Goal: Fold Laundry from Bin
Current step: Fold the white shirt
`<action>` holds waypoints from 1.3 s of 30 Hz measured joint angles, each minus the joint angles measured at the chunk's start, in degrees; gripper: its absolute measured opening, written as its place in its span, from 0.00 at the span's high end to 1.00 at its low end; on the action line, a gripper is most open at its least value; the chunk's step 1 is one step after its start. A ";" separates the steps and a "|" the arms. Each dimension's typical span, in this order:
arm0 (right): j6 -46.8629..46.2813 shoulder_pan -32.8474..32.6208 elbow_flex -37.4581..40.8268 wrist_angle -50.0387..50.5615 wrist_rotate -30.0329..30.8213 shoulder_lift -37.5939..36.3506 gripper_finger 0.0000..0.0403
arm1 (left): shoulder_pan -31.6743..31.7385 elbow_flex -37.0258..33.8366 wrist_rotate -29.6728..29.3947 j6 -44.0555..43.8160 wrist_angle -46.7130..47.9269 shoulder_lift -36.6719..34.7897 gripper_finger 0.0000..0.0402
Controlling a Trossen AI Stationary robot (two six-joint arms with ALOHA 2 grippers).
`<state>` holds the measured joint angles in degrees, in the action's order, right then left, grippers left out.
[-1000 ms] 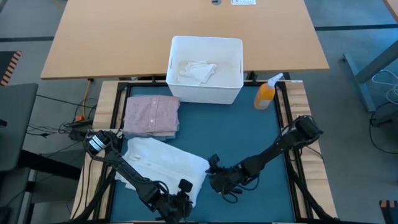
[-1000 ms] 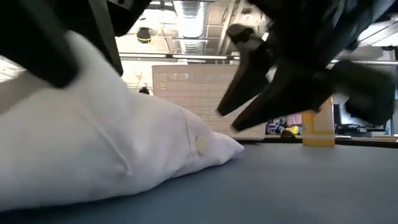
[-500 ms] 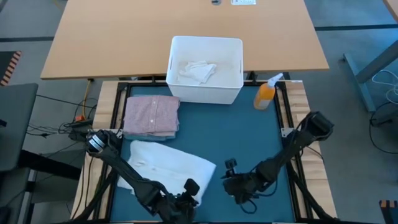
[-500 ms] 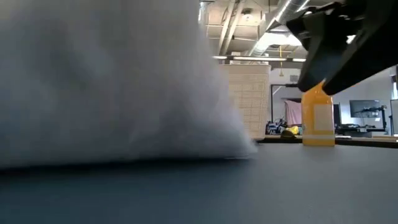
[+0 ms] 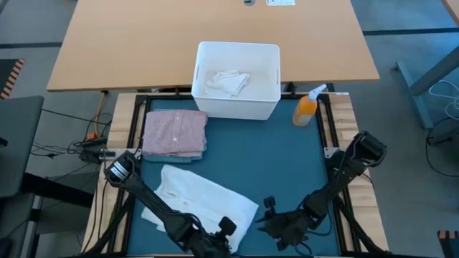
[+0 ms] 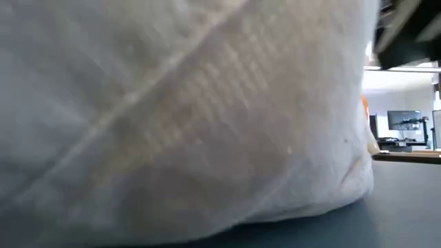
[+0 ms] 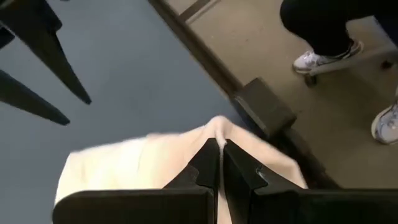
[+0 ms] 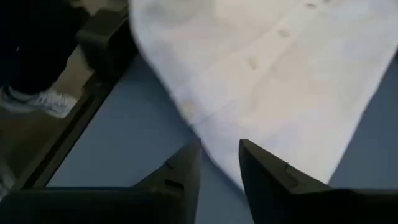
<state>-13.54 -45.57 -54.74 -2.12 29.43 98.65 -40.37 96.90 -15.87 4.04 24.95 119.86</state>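
In the high view two arms reach toward the bottom of the frame. The left gripper (image 5: 224,240) sits at the bottom centre, at the lower corner of the white shirt (image 5: 204,204); its jaws are clenched on a pinched fold of that shirt, as the left wrist view shows, where the two fingers (image 7: 205,167) meet with cloth bunched between their tips. The right gripper (image 5: 276,223) is just right of it, near the shirt's right edge; in the right wrist view its fingers (image 8: 183,168) stand apart over the mat (image 8: 124,124) with the shirt's edge (image 8: 267,81) in front of them, and whether they hold any cloth I cannot tell.

At least four garments can be counted. The white shirt lies spread at a slant in the lower left of the mat (image 5: 272,158), with at least four buttons showing in the right wrist view. One pink shirt (image 5: 175,132) lies folded at the mat's upper left, with a thin light blue edge of another garment showing under it. One crumpled white piece (image 5: 228,81) lies inside the bin (image 5: 272,57), which stands at upper centre, at the mat's far edge.

One orange spray bottle (image 5: 307,107) stands right of the bin, near it but apart. In the low view the white shirt (image 6: 179,117) fills nearly all the frame, with a sliver of the bottle (image 6: 364,103) at its right edge. The wrist views show a person's two white shoes (image 7: 320,57) on the floor beyond the table edge.
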 joint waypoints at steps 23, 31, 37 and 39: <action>17.05 -2.26 -3.27 -16.33 3.49 8.96 0.29 | -0.19 0.00 -0.40 9.00 -5.88 0.01 1.00; 20.89 -2.74 -5.18 -16.40 5.12 11.11 0.29 | -0.19 -0.02 0.09 11.79 -6.50 0.01 1.00; 24.28 -1.33 -5.98 -16.52 5.45 13.22 0.29 | -0.23 -0.02 0.23 11.91 -6.53 0.01 1.00; 24.41 -1.27 -6.69 -16.58 5.46 13.19 0.29 | -0.26 -0.02 0.26 11.98 -6.51 0.01 1.00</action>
<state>10.87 -46.84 -61.43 -18.70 34.89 111.85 -40.62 96.88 -15.61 16.03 18.44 119.87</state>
